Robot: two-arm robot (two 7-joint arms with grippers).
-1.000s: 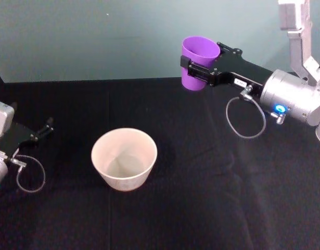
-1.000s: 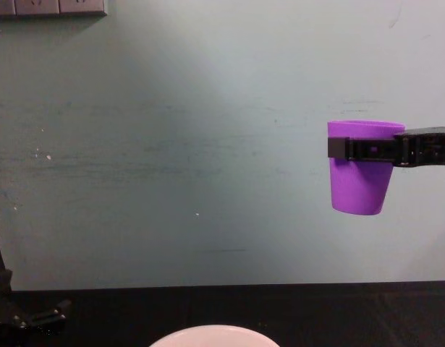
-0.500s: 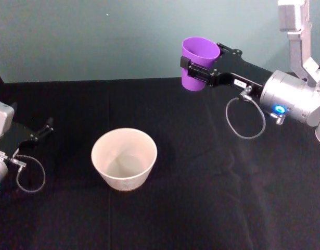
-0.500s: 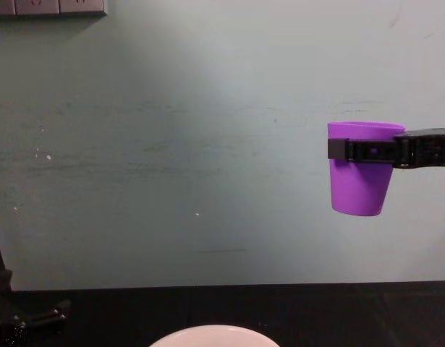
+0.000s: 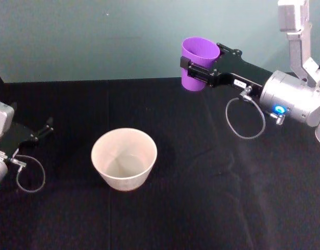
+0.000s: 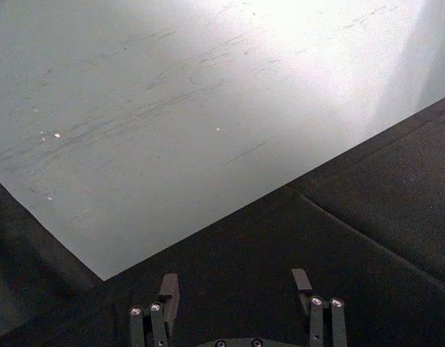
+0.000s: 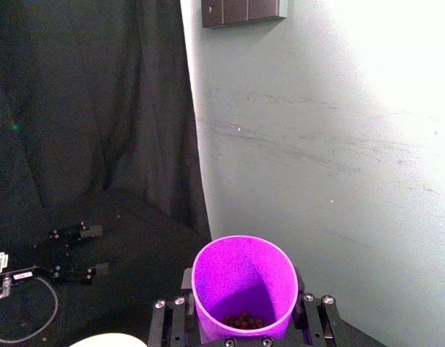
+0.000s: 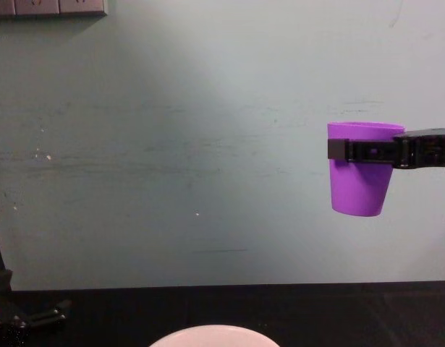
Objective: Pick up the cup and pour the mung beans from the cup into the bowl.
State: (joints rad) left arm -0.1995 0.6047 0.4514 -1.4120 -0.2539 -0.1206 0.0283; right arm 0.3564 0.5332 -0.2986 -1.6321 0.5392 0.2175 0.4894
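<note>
The right gripper holds the cup upright in the air above the far right part of the bench, its jaws pinching the cup just under the rim, and a few mung beans lie in the cup's bottom. The bowl stands near the middle of the bench, well apart from the cup. The left gripper sits low at the bench's left edge, its jaws spread.

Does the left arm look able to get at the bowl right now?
Probably yes: the left gripper lies open left of the bowl with bare cloth between, and the right gripper holds the cup high, clear of that path.
</note>
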